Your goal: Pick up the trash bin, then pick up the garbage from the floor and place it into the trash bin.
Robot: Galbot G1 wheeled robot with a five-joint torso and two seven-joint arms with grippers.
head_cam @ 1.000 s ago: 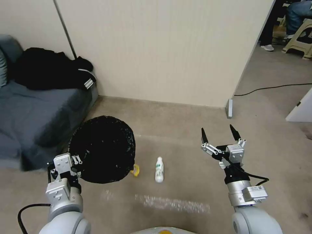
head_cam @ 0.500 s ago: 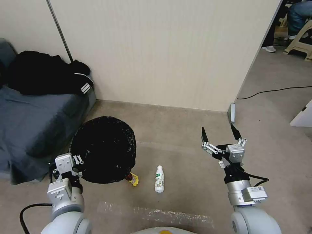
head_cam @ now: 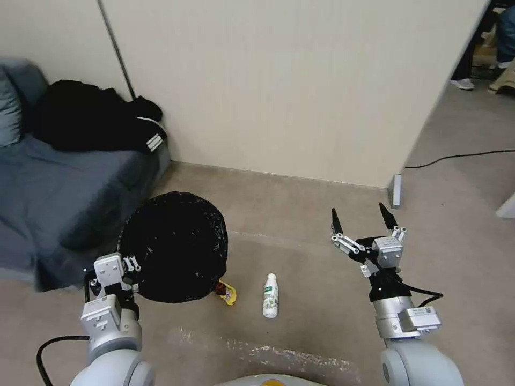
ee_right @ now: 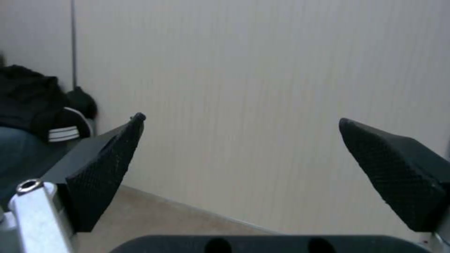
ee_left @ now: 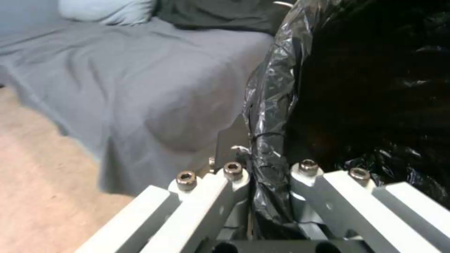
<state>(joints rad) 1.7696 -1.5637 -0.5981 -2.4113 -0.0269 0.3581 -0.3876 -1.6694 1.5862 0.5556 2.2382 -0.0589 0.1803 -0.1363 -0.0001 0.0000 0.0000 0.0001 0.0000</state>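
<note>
The trash bin, lined with a crinkly black bag, hangs tilted at my lower left with its mouth facing me. My left gripper is shut on its rim; in the left wrist view the bag-covered rim is pinched between the left gripper fingers. On the floor lies garbage: a small white plastic bottle with a green label, and a yellow wrapper peeking from under the bin. My right gripper hovers open above the carpet, right of the bottle, and stands empty and facing the wall in the right wrist view.
A grey sofa with a black clothing heap stands at the left. A beige partition wall runs across ahead, with a black cable on the floor past its right end. A shiny tape strip lies on the carpet near my base.
The view has shifted slightly as the camera moved. The bottle and wrapper now sit slightly nearer and to the right. Both grippers keep their poses.
</note>
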